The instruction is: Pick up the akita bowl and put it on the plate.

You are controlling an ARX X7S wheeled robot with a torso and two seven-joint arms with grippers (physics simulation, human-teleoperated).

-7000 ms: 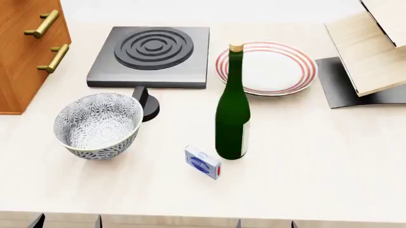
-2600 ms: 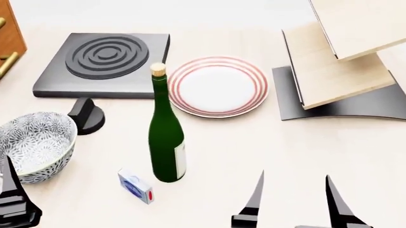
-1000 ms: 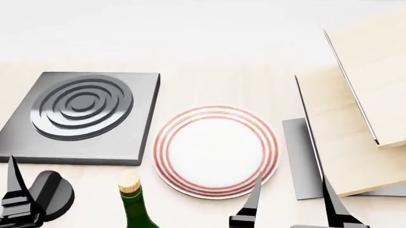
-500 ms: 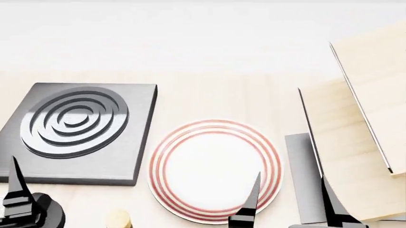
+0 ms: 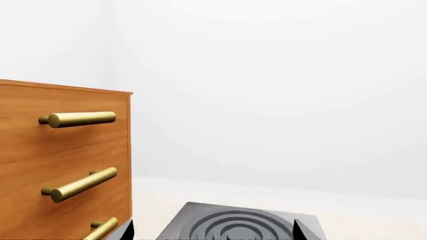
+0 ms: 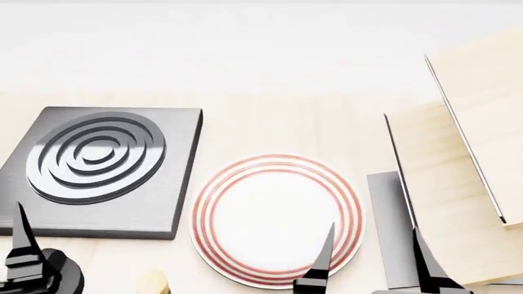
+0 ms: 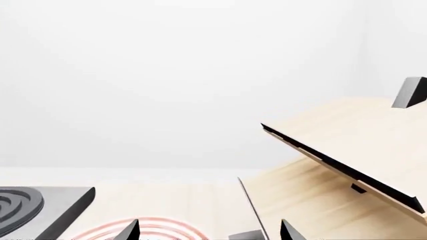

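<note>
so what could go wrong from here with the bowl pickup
1. The akita bowl shows in no current view, so any reach for it now would be blind.
2. The bottle's cork peeks in at the head view's lower edge between the two grippers; an arm swinging across could tip the bottle.
3. The right gripper hangs open over the plate edge, close to the wooden rack; a careless move might clip either.

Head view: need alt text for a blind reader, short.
A white plate with red rim rings lies empty on a pale counter, right of a dark square stove plate. Both open grippers' fingertips poke up from the bottom edge: left, right. No bowl is visible.
</note>
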